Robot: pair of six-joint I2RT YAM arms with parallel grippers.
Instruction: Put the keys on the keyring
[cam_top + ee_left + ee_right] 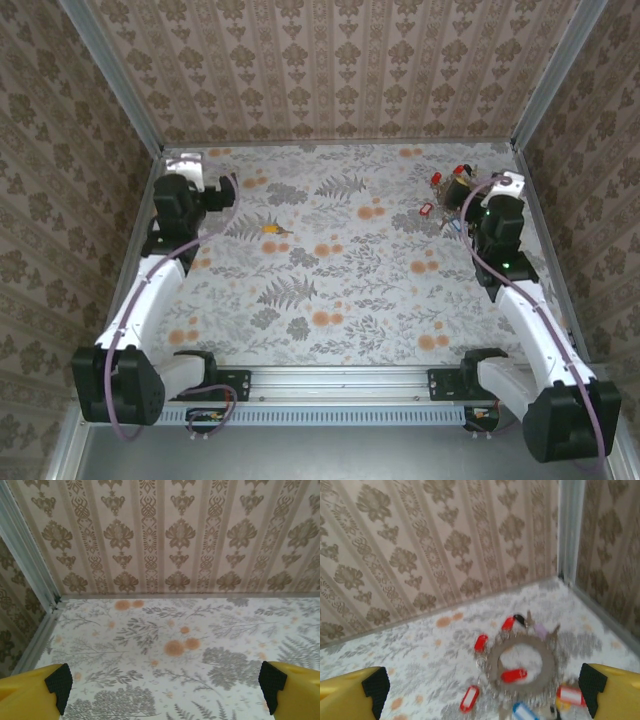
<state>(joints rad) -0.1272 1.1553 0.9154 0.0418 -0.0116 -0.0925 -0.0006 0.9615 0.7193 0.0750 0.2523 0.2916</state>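
Starting nearest: got both arm bases (200, 372) on the near rail, well short of the keyring (455, 190). Further up, spotted a lone yellow-headed key (272, 229) lying flat on the flowery table (330, 290), well off to the keyring's left and a bit nearer than it. Then the left gripper (165, 687), also way left of the keyring and roughly level with it, jaws spread as wide as they go, black pads (59, 687) far apart with just bare tablecloth between them. Same deal with the right gripper (484, 692): parked just on the near side of the keyring, gaping wide, gripping nothing. Seen from that wrist, keyring flat on the table just ahead of the fingers, with red-headed keys (481, 642) fanned around it, one red head lying across its middle, and a blue-headed key (524, 711) at its near edge. Too blurry to tell which ones are actually threaded on. Just beyond the keyring, patterned back wall (445, 545) and the metal corner post (568, 525).
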